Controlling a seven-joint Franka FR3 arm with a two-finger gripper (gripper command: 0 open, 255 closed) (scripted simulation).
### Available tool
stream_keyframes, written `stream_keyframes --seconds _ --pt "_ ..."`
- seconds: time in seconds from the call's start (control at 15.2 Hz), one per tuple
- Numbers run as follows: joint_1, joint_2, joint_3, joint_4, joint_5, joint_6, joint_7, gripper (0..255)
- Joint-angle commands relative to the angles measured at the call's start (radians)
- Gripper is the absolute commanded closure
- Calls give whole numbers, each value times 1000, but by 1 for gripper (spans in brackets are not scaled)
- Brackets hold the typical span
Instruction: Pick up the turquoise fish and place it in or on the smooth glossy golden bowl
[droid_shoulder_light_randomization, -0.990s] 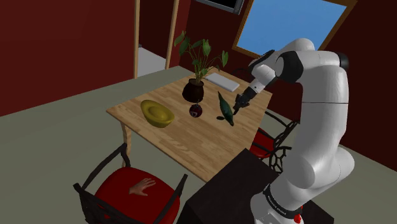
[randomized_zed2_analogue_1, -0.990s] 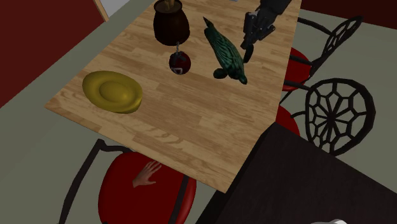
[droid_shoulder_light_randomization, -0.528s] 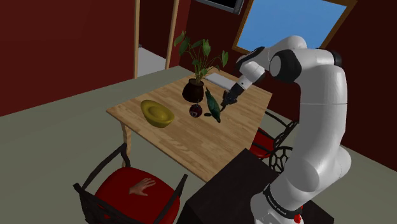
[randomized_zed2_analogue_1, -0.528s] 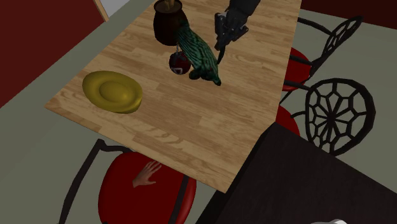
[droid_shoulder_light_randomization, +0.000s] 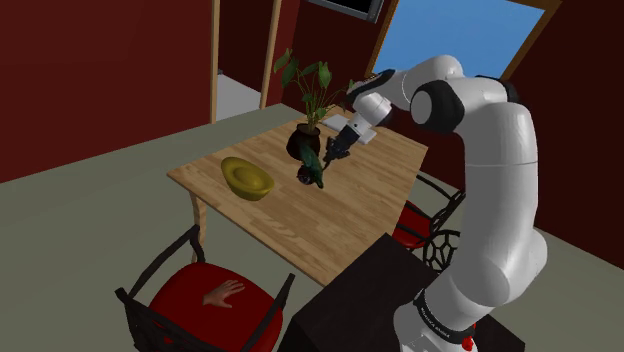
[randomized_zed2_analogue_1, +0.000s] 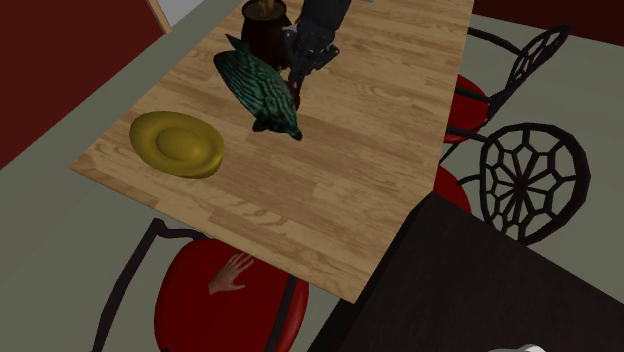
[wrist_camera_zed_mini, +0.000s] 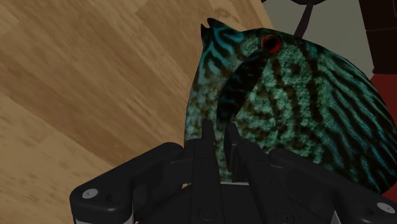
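Bowl (droid_shoulder_light_randomization: 247, 177): near the table's (droid_shoulder_light_randomization: 290, 225) left edge in the shoulder view.
Fish (droid_shoulder_light_randomization: 311, 166): aloft mid-table, short of the bowl.
Gripper (wrist_camera_zed_mini: 219, 137): jaws narrow, pinching the fish's edge.
Carry: slow and level; release low over the bowl's middle.

No text, label or number can be read.

The fish (droid_shoulder_light_randomization: 312, 170) is hanging in the gripper (droid_shoulder_light_randomization: 326, 156) over the table (droid_shoulder_light_randomization: 300, 225), before the plant pot (droid_shoulder_light_randomization: 297, 141); the bowl (droid_shoulder_light_randomization: 247, 177) is sitting at the shoulder view's left of it.
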Motion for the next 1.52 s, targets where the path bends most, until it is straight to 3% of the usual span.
stream_keyframes --seconds 0.0,0.59,1.12,1.45 --pt "22 13 13 27 7 8 37 255" --pt "106 139 72 241 27 26 221 255" --pt "149 327 112 566 21 -11 411 255" --pt "146 363 120 564 32 21 389 255"
